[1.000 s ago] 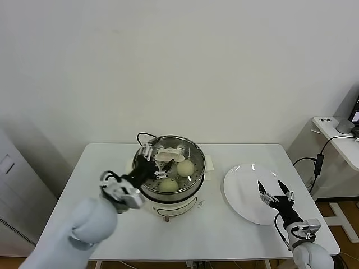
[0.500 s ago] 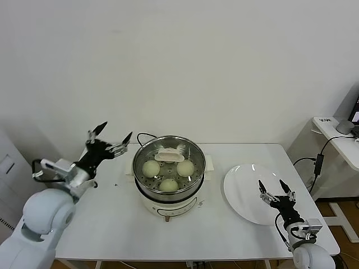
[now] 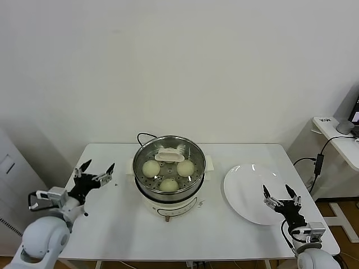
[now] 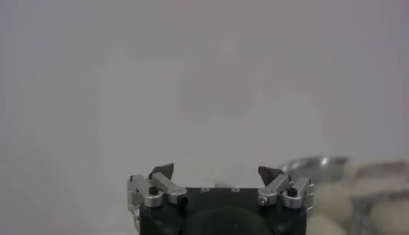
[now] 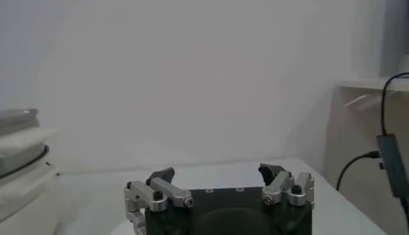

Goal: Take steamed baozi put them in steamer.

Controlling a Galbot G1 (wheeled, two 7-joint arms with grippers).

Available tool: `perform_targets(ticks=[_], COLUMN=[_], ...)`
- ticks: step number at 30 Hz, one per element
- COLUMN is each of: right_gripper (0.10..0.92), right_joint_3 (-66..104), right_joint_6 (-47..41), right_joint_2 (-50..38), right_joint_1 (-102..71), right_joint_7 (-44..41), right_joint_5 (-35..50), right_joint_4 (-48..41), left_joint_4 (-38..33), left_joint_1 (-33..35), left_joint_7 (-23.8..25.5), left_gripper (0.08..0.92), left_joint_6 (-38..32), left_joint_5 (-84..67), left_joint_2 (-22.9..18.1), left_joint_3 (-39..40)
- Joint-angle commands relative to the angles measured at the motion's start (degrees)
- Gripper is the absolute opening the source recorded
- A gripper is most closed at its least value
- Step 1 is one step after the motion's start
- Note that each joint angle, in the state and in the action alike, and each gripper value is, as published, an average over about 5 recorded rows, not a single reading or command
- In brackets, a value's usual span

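Surface [image 3: 112, 224] carries everything, white and wide. Steamer [image 3: 143, 193] sits mid-surface, lid [image 3: 168, 155] with white handle on top; through it I see three baozi [image 3: 168, 184] inside. Plate [image 3: 238, 190] beside it holds nothing. Judgement: loading looks finished; best step is keeping both arms clear of the pot. My left gripper [image 3: 94, 170] hangs near the steamer's left, jaws wide, holding nothing. My right gripper [image 3: 282, 196] hovers at the plate's edge, jaws wide, well apart from the baozi.

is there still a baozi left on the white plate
No, in the head view the white plate lies bare, and three baozi sit in the steamer.
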Motion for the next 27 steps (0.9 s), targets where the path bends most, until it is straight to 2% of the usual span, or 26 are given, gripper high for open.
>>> perform_targets(ticks=[1, 8, 27], right_gripper=[0.823, 0.823, 0.823], right_joint_3=[1.44, 1.26, 0.59], right_joint_6=[-2.79, -4.84, -5.77], right_joint_2=[0.06, -0.74, -1.14], right_joint_1=[-2.06, -2.33, -1.23], right_joint_7=[1.26, 1.36, 0.61], right_joint_5=[-2.62, -1.92, -2.54], right_joint_4=[2.07, 2.39, 0.81], left_joint_4=[7.97, 12.26, 10.89], left_joint_1=[3.66, 1.78, 1.31], left_joint_7=[-1.08, -1.70, -1.59], left_gripper=[0.823, 0.823, 0.823], left_joint_6=[-2.79, -3.25, -3.28], left_joint_5=[3.67, 5.58, 5.26], left_joint_2=[-3.52, -5.23, -5.71], left_joint_3=[2.59, 4.58, 4.09])
